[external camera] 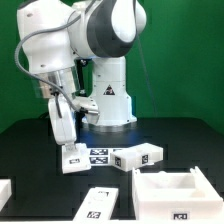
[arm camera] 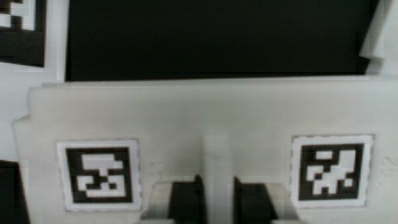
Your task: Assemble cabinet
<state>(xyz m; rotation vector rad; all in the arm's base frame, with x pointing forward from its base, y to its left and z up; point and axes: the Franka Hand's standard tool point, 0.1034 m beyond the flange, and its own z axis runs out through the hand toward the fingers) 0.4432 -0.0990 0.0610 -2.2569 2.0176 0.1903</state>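
Note:
The cabinet lies in loose white parts on the black table. My gripper (external camera: 68,146) reaches down at the exterior view's left onto a small white tagged panel (external camera: 71,160). In the wrist view this panel (arm camera: 196,115) fills the lower two thirds of the picture and carries two square tags. The dark fingers (arm camera: 178,202) stand close together, with a thin white rib of the panel between them. My gripper (arm camera: 217,196) is shut on that rib. An open white box part (external camera: 172,188) sits at the front right. A flat tagged panel (external camera: 100,203) lies at the front centre, and a tagged block (external camera: 140,158) lies mid-table.
The marker board (external camera: 100,155) lies flat between the gripped panel and the tagged block. Another white part (external camera: 5,195) shows at the exterior view's left edge. The robot's base (external camera: 108,100) stands behind, before a green backdrop. One more tag (arm camera: 15,30) peeks in at a wrist-view corner.

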